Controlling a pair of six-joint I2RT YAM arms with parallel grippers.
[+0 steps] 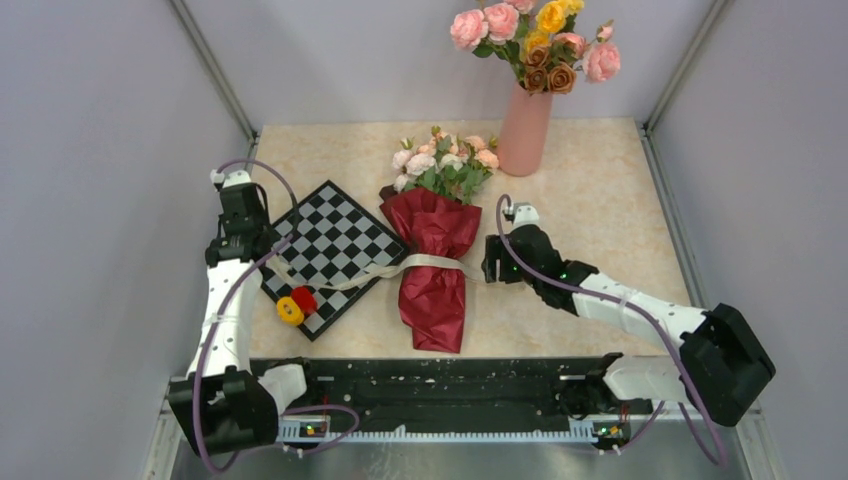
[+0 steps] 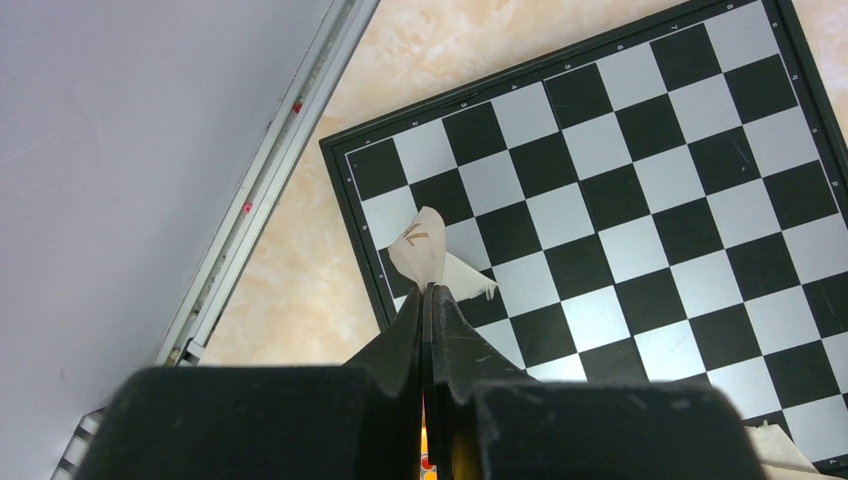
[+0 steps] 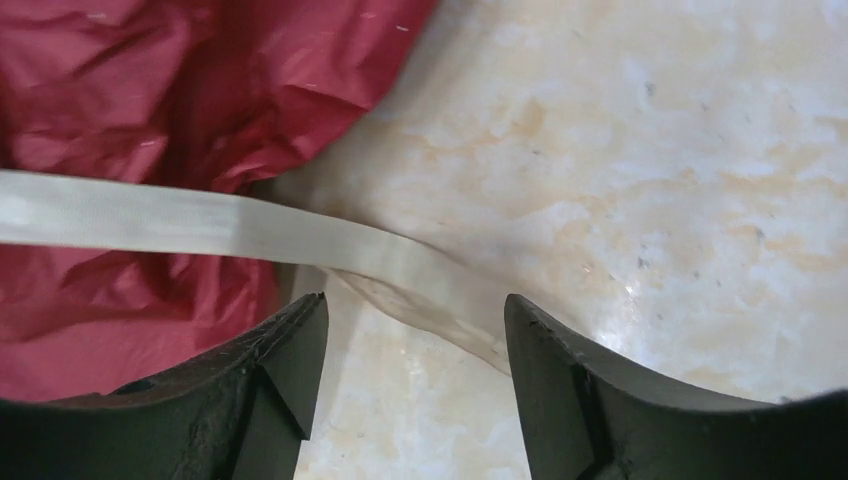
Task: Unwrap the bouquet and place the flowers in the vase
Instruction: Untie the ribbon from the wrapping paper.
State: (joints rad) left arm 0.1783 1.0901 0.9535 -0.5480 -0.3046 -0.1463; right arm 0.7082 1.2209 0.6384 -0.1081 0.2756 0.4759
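Starting at the left gripper [image 2: 428,292]: pressed flat together, pinching the tail end of the cream ribbon [image 2: 418,250] over the chessboard [image 2: 640,200], close to the left edge of the tabletop [image 2: 300,290]. Over at the right gripper [image 3: 415,305]: spread apart, gripping nothing, hanging low with another stretch of ribbon lying slack on the tabletop just ahead of the fingertips, right beside the dark red paper [image 3: 150,90].

Moving outward: bouquet [image 1: 436,262] flat in the middle of the tabletop, blooms toward the far edge, ribbon across its waist and trailing leftward over the board. Looks like the knot undone or close to it, hard to tell from here. Paper wrapped round the stems, so no flowers [image 1: 445,165] free yet. Then the vase [image 1: 524,130], upright near the far edge, right of centre, stuffed with bigger roses [image 1: 535,40].

So, early days I'd say: ribbon off first, then paper, then stems into the vase. Nothing placed so far.
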